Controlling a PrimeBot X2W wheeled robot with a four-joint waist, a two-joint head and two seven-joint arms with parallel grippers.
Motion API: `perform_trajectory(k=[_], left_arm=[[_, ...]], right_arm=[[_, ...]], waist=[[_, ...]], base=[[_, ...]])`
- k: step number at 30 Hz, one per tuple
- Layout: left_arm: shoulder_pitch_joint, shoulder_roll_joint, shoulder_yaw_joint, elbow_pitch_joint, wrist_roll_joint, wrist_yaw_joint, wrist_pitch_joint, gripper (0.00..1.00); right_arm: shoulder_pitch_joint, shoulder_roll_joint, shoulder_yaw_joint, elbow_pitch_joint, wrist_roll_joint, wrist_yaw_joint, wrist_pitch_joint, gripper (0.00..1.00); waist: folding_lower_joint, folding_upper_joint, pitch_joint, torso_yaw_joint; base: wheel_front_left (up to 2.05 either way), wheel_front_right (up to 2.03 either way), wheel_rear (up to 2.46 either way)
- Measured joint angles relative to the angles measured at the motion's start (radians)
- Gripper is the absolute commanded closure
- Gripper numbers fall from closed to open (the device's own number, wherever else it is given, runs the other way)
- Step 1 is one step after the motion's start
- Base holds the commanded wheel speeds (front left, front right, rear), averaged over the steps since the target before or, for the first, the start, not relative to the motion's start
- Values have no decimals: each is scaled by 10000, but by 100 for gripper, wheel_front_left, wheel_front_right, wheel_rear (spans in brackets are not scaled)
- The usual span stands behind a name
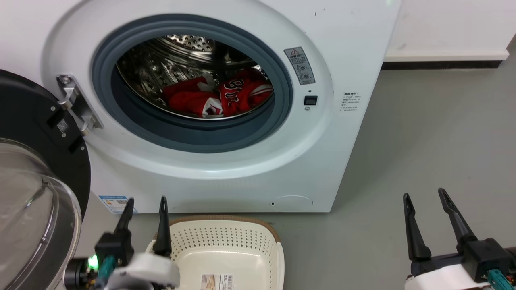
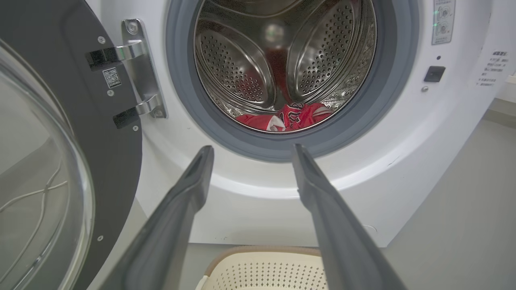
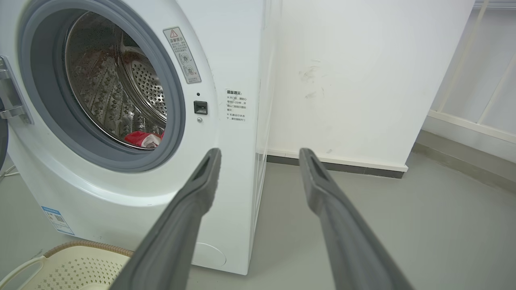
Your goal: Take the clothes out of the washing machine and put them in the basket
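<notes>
The job has not started. The red clothes (image 1: 217,98) lie in the open washing machine (image 1: 342,153). The basket (image 1: 225,237) in front has no clothes. The left gripper (image 1: 146,200) and right gripper (image 1: 424,194) are spread, holding nothing.

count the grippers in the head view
2. The left gripper is at the lower left, by the basket's left rim. The right gripper is at the lower right, over the grey floor. Both are open.

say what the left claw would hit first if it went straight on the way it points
Probably the grey gasket at the lower lip of the washing machine; aimed slightly higher, the left claw would reach the clothes.
</notes>
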Motion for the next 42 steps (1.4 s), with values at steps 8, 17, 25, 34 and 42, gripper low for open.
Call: perform_trajectory(k=[8, 17, 25, 34, 42], left_arm=[[-2562, 368, -27, 2209, 238, -387, 0, 0], [-6772, 1348, -464, 5776, 554, -719, 412, 0], [-9764, 2088, -982, 7791, 474, -989, 1827, 0], [-12179, 3037, -2286, 8859, -435, -1034, 3595, 0], [-13549, 4092, -3170, 9104, -1438, -1034, 4872, 0]], right_arm=[[-506, -2, 226, -140, -4, 2, 0, 0], [-1457, -2, 497, -288, 100, 2, 0, 0], [-2158, -8, 539, -426, 456, 2, 0, 0], [-2918, -8, 734, -616, 995, 2, 0, 0], [-3268, -10, 943, -771, 1329, 2, 0, 0]], waist=[[1, -1, 727, -182], [1, 0, 2094, -766], [2, -1, 3417, -1361], [3, -1, 4976, -2022], [2, 0, 6010, -2662]], base=[[0, 0, 0], [0, 0, 0], [0, 0, 0], [0, 0, 0], [0, 0, 0]])
